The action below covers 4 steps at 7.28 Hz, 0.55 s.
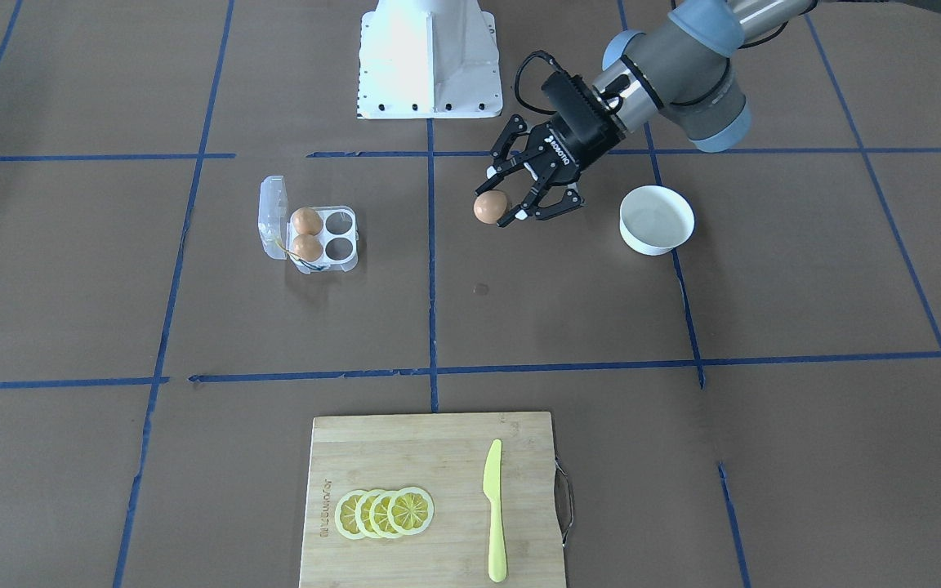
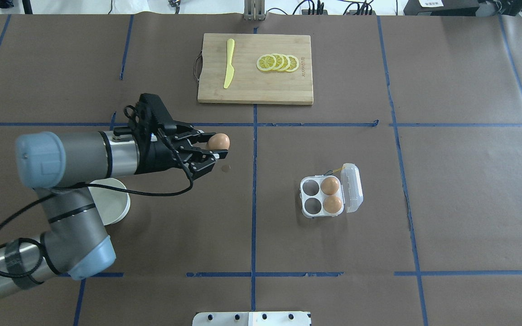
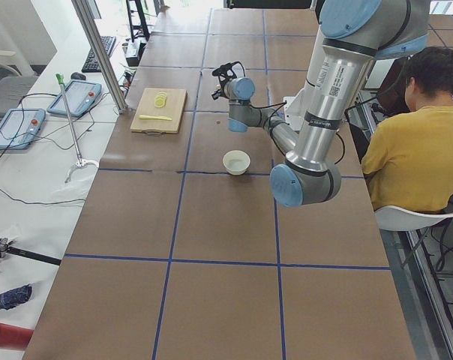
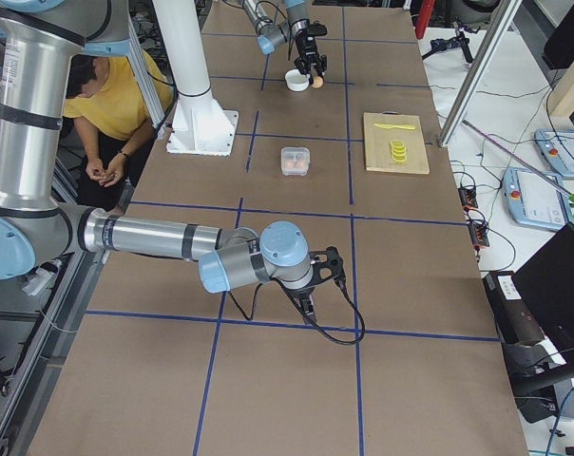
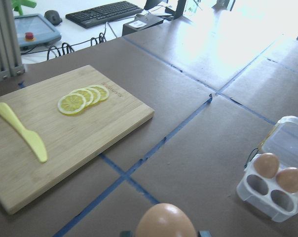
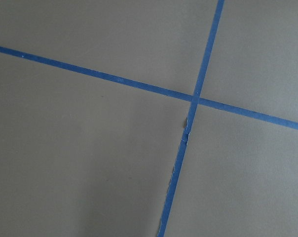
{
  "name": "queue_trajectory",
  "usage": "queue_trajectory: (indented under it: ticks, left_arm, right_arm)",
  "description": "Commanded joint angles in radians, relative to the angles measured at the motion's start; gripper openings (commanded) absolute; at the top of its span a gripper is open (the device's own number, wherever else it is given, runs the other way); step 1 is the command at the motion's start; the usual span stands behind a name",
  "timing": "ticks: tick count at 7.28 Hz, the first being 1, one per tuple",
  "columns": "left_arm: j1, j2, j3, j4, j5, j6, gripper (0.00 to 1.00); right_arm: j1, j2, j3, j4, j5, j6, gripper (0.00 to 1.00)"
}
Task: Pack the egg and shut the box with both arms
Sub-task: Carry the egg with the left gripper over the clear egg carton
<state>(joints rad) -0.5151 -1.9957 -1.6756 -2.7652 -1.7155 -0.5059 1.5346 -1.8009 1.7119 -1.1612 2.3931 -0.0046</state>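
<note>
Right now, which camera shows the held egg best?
Overhead exterior: the egg shows whole in the left gripper. Front-facing shows it too; left wrist crops it; the side views leave it tiny; right wrist misses it.

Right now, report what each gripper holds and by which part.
Left gripper pinches the egg across its sides. Right gripper: nothing.
</note>
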Motion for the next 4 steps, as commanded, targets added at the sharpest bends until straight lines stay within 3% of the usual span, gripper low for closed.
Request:
queue_trajectory:
  ticks: [1,2,4]
  left_arm:
    - [0.178,-0.128,0.178,-0.123,0.224,0.099,0.0]
    - [0.191,-0.156,0.204,-0.126,0.235,0.11,0.0]
    - [0.231,-0.26,0.331,-0.126,0.278,0.112,0.1]
  right_arm:
    - [-0.001,0.002,0.0,0.0,-0.002,-0.002,1.0]
    - [-0.001,0.005,-0.008,0.0,-0.002,-0.002,1.0]
    - [-0.001,0.005,-0.009,0.0,-0.002,-0.003,1.0]
